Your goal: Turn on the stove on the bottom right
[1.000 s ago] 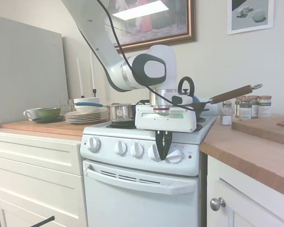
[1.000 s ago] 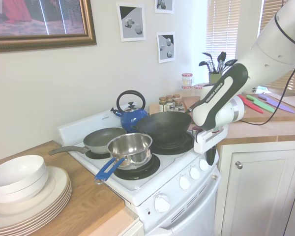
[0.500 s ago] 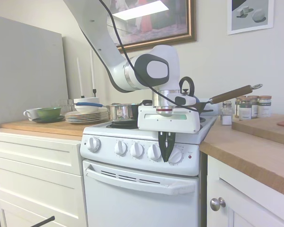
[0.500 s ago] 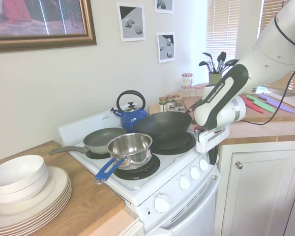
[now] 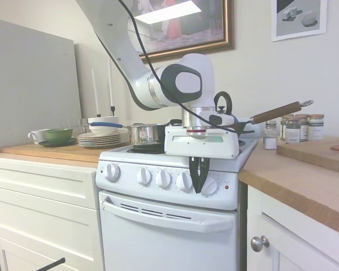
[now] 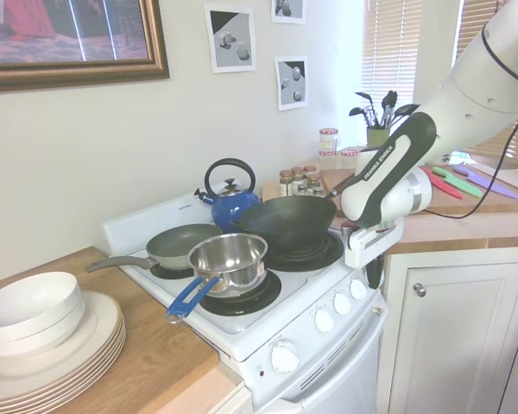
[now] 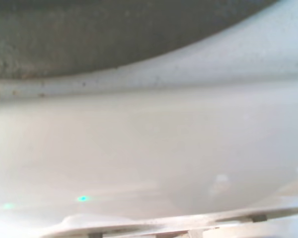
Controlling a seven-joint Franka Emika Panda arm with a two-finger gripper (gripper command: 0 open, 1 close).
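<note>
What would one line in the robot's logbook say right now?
gripper: closed, pointing down | position: between the stove's two rightmost knobs | knob: not gripped

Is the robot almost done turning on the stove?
Not yet. Done: the arm has reached the stove, and its pincer hangs in front of the knob row between the two rightmost knobs. It doesn't visibly grip one. Still left: grabbing the knob and twisting it.

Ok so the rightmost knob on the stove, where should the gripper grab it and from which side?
Grip the rightmost knob by its round rim, one finger on each side. Come from the front, straight at the stove's control panel, since the knob sticks out from that upright face. The gripper hangs pointing down between the last two knobs, so it would likely need re-angling.
</note>
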